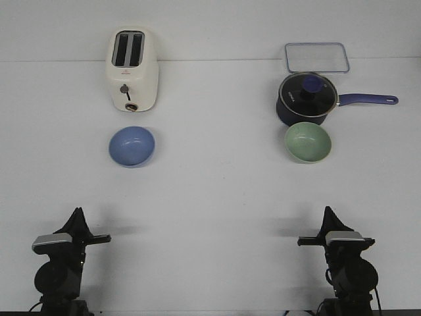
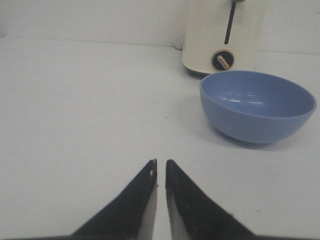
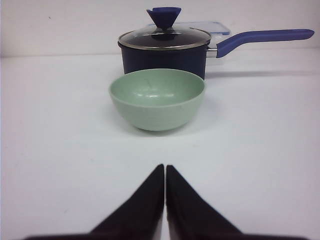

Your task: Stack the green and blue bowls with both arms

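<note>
On the desk (image 1: 210, 191), the blue bowl (image 1: 131, 145) and green bowl (image 1: 307, 141) sit well apart, both upright, while the left claw (image 2: 160, 167) and right claw (image 3: 165, 172) hover clenched and empty.

Glossy bowls and pan lid
Blue bowl (image 2: 257, 105) and green bowl (image 3: 157, 98) smooth glossy; saucepan (image 3: 165, 50) lid glass, metal-rimmed; toaster (image 1: 131, 69) satin cream.

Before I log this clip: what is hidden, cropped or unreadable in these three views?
- Toaster: left wrist view's upper edge crops its top; slots show only in front view.
- Saucepan: green bowl hides its lower front in right wrist view, so touching or apart is unclear.
- Clear container: mostly behind the saucepan there.
- Toaster label: too small to read.
- Blue bowl: underside unseen.
</note>
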Tool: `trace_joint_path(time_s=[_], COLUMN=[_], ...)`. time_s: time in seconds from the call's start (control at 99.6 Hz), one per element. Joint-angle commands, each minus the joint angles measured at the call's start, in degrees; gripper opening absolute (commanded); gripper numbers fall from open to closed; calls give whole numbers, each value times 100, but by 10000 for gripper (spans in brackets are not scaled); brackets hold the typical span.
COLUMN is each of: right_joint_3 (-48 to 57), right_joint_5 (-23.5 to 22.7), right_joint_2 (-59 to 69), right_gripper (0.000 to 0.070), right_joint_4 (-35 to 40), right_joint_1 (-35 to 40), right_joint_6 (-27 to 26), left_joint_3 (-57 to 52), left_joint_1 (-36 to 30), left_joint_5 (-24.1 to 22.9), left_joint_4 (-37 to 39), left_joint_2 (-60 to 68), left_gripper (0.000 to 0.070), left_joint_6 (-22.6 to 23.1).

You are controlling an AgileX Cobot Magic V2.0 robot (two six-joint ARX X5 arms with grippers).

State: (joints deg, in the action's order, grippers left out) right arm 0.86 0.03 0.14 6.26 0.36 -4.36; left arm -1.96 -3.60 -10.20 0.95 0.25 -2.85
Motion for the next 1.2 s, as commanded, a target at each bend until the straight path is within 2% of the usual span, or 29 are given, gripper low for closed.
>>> trace_joint_path(time_s=[0.0,0.964,1.074,1.195], right_joint_3=[-11,-11,-11,-11], right_joint_5=[-7,-11,-28,-35], right_joint_2=[-7,-7,-7,-7], right_gripper=[6,6,6,6], right_joint_4=[-70,-70,-66,-63], right_joint_1=[4,7,7,7], right_joint_6=[-50,-61,-269,-726], left_joint_3=[114,114,114,114], left_joint_1=[0,0,0,0], left_joint_5=[17,17,17,17], left_joint_4=[85,85,85,85], left_joint_2=[-7,-7,-7,-7], left_gripper=[15,15,14,15], left_joint_6=[46,46,46,46])
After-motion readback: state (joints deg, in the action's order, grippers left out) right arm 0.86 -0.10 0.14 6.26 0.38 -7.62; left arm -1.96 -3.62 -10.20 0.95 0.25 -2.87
